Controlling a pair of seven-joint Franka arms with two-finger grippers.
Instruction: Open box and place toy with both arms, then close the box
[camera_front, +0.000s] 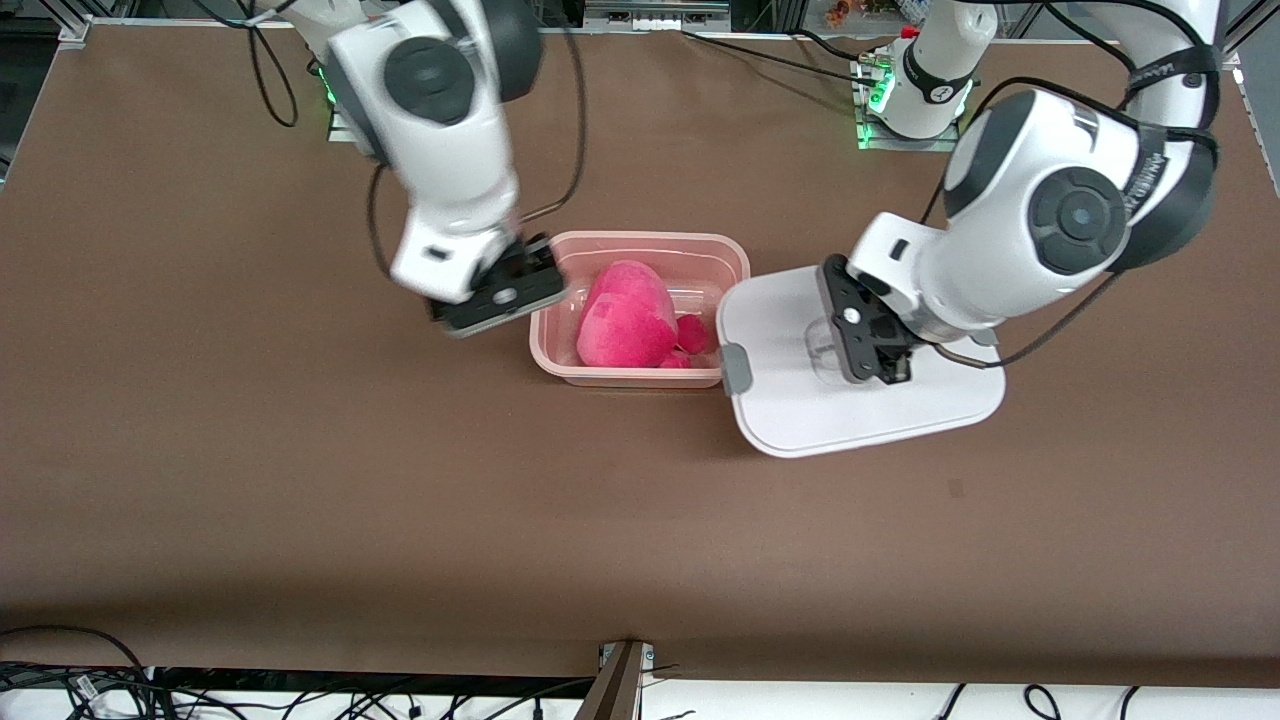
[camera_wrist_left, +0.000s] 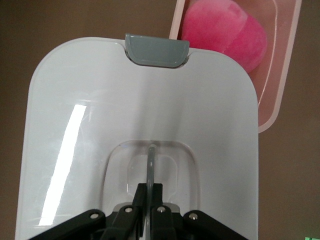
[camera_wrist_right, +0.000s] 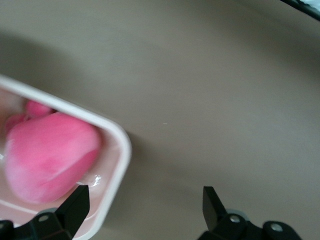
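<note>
The pink translucent box (camera_front: 640, 243) stands open mid-table with the hot-pink plush toy (camera_front: 628, 318) inside it. The white lid (camera_front: 860, 410) is beside the box toward the left arm's end, and its grey clip (camera_front: 735, 368) edge overlaps the box's end. My left gripper (camera_front: 872, 345) is shut on the lid's clear handle (camera_wrist_left: 151, 160); the left wrist view shows the lid (camera_wrist_left: 100, 125), its clip (camera_wrist_left: 156, 50) and the toy (camera_wrist_left: 225, 35). My right gripper (camera_front: 500, 295) is open and empty over the box's rim (camera_wrist_right: 117, 165) at the right arm's end, with the toy (camera_wrist_right: 50, 155) beside one finger (camera_wrist_right: 77, 200).
The brown table (camera_front: 300, 500) stretches wide around the box. Cables run along the table's edge (camera_front: 100, 680) nearest the front camera and near the arm bases (camera_front: 900, 110).
</note>
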